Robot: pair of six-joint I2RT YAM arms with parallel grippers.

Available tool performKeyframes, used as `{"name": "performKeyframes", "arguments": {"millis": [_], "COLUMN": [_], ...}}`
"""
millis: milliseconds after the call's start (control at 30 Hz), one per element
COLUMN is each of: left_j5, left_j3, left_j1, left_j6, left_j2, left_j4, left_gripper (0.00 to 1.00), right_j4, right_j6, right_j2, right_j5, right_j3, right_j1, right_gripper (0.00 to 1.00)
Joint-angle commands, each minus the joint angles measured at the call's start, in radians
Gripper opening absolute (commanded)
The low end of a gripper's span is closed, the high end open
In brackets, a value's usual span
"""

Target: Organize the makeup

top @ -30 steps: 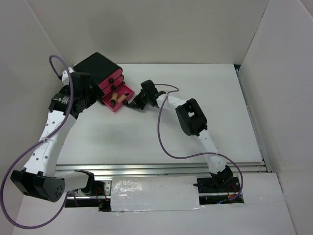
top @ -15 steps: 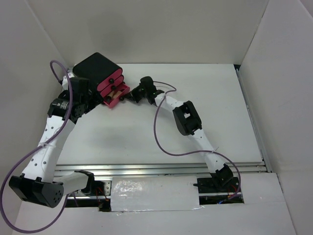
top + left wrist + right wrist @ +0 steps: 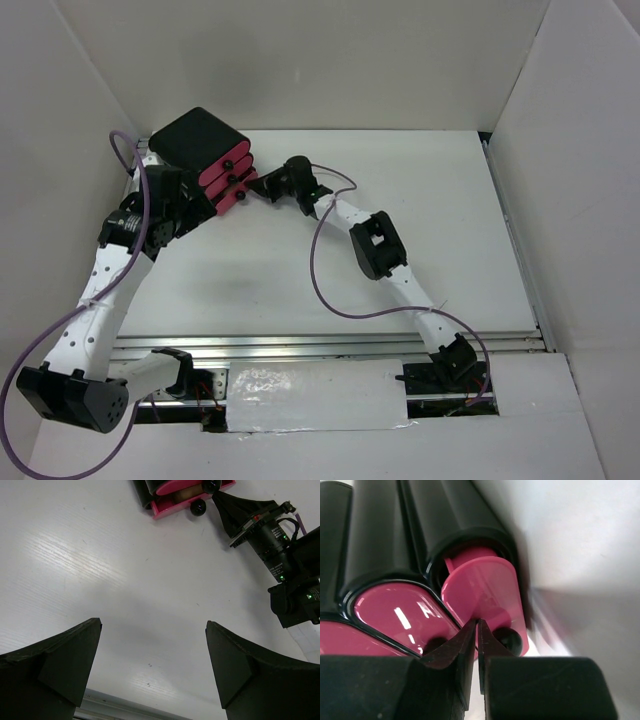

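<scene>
My nearly closed, empty right gripper (image 3: 478,624) pokes the eleven o'clock drawer (image 3: 485,592) to push it in; left gripper (image 3: 152,625) hangs wide open, empty.

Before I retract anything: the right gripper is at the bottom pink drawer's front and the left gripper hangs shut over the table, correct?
No: the left gripper is wide open, not shut; the left wrist view shows its fingers far apart over the table. The right gripper is at the bottom pink drawer, at its front.
</scene>
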Motion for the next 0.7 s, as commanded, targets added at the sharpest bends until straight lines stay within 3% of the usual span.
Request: {"name": "performKeyframes", "arguments": {"millis": [0, 500, 600, 667], "left_j5": [0.013, -0.027, -0.033, -0.033], "left_j3": [-0.001, 0.028, 0.039, 0.048], "left_j1": [0.004, 0.004, 0.004, 0.004], "left_j6": [0.018, 0.009, 0.017, 0.020], "left_j2": [-0.022, -0.027, -0.025, -0.021], "left_j4": [0.030, -0.036, -0.043, -0.044], "left_gripper": [0.99, 0.99, 0.99, 0.99], "right_j4": [0.075, 0.119, 0.148, 0.207], "right_j6": [0.077, 0.218, 0.204, 0.192], "right_j2": [0.036, 0.082, 0.037, -0.044], "right_j5": [0.047, 0.206, 0.206, 0.225], "right_j3": [0.061, 0.121, 0.056, -0.078], "right_j1": [0.015, 0.078, 0.077, 0.072], "right_gripper": [0.13, 0.15, 0.15, 0.15]}}
